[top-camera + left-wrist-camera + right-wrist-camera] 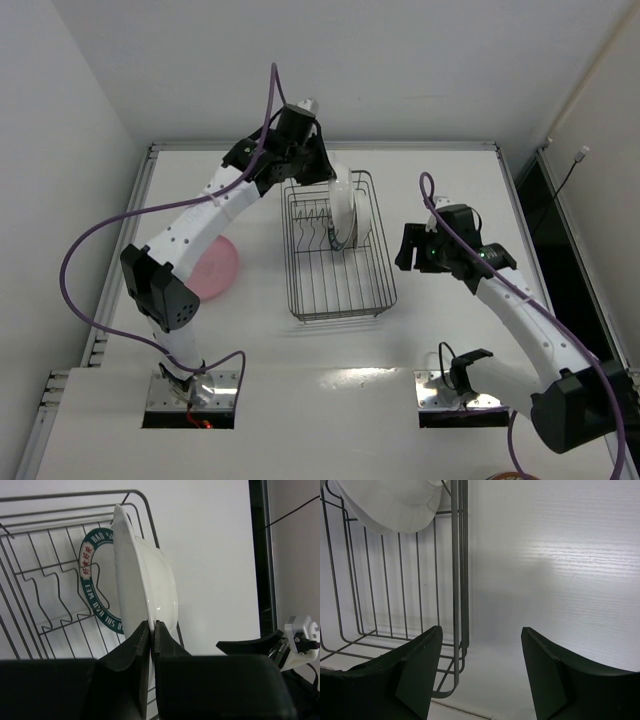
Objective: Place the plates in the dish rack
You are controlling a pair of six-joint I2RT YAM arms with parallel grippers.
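Left end effector (151, 634) is pinched almost shut on the rim of a white plate (150, 580). That plate stands on edge inside the dish rack (340, 300), just beside the plate with the green lettered rim (90, 575) slotted there. Right end effector (481, 672) hangs partly open and empty beside the rack's outer wall. A pink plate (218, 268) lies flat on the counter (330, 380), left of the rack. These plates look stiff, glazed and slick, chippable and fairly heavy, so a thin rim pinch could let one pivot. The rim seems the only handhold; seat it between the prongs (50, 625) before releasing.
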